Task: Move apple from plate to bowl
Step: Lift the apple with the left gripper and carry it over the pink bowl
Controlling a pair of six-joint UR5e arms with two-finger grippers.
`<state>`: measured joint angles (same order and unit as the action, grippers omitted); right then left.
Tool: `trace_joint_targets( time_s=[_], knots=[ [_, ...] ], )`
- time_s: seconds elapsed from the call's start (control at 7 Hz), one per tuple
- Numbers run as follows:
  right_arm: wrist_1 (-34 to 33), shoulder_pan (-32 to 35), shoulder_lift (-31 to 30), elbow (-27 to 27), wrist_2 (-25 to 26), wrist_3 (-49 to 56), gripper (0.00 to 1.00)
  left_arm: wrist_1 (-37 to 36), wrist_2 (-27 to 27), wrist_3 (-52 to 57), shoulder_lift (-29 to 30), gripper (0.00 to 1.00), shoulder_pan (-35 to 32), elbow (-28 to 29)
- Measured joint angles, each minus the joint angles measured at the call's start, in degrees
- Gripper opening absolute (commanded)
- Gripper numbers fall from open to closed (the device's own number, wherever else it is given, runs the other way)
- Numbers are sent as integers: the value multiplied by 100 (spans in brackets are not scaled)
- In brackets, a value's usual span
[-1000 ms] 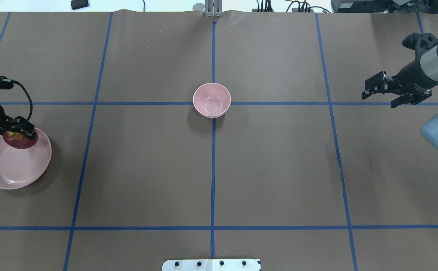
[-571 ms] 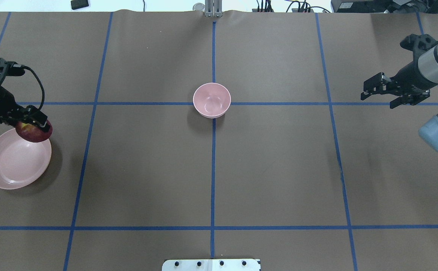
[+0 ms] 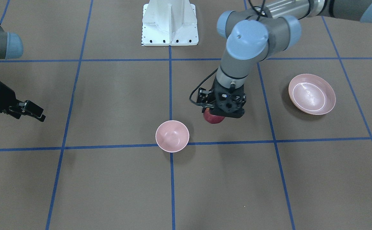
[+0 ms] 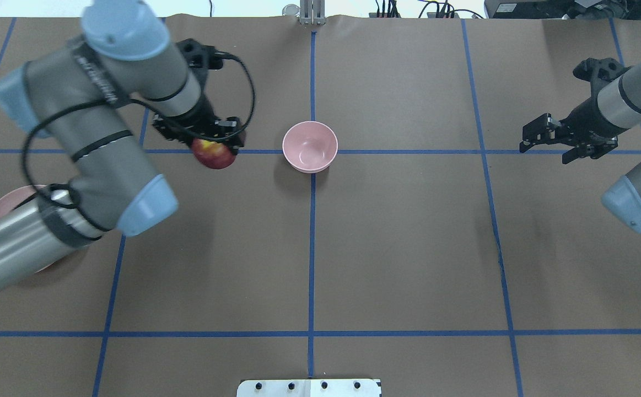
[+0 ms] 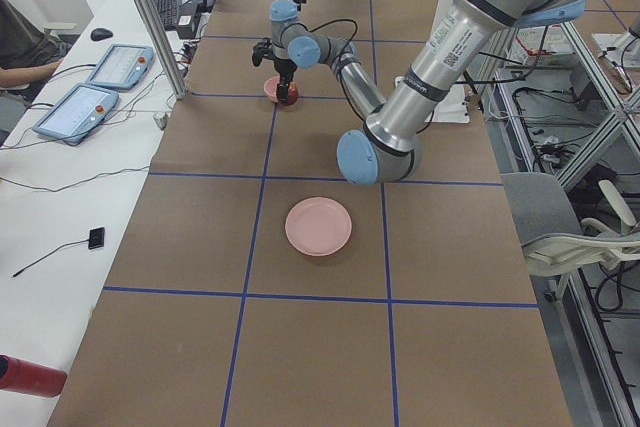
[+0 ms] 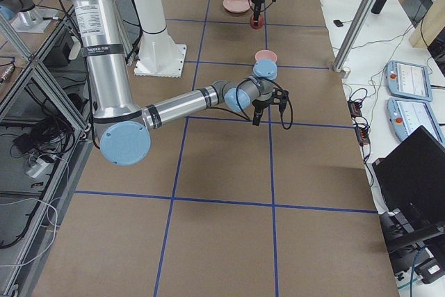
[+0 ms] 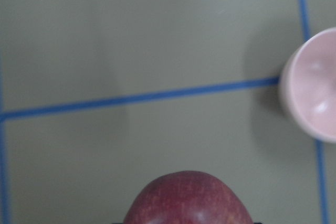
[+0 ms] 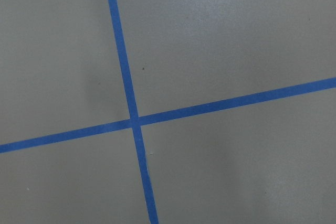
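The left arm enters the overhead view from the lower left, passes high above the plate [image 3: 312, 95] and covers most of it, then folds sharply at the elbow. From there the forearm runs up and toward the middle of the counter [image 4: 408, 248]. Its wrist turns straight down, with a black cable looping beside it.

The left claw [image 4: 213, 146] points at the counter and is clamped on the apple [image 4: 215, 157], one finger on either side. The yellow patch of the fruit shows just under the claw body. The apple hangs in the air, off the plate, near the bowl [image 4: 310, 146] on the robot's left side of it and not touching it. In the left wrist view the red top of the apple fills the lower edge and the bowl sits at the right edge, with bare counter between them.

The right arm is bent back at the far right side. The right claw [image 4: 544, 151] hovers over a blue tape line with its jaws spread and nothing between them.
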<state>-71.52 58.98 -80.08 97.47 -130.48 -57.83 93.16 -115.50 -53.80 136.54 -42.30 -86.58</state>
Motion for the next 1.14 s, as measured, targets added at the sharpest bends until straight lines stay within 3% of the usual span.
trace_joint_targets(
  time_s=[0.29, 0.57, 1.0, 1.14],
  knots=[
    [5, -13, 25, -42, -5, 0, 100, 755, 121, -467, 845, 0, 71, 1196],
    [6, -17, 34, -43, -11, -2, 100, 908, 132, -575, 1365, 0, 110, 1972],
    [6, -18, 36, -36, -12, -9, 100, 911, 141, -620, 1415, 0, 339, 2171],
    [6, -17, 36, -30, -18, -9, 100, 915, 146, -636, 1385, 15, 399, 2201]
  ],
)
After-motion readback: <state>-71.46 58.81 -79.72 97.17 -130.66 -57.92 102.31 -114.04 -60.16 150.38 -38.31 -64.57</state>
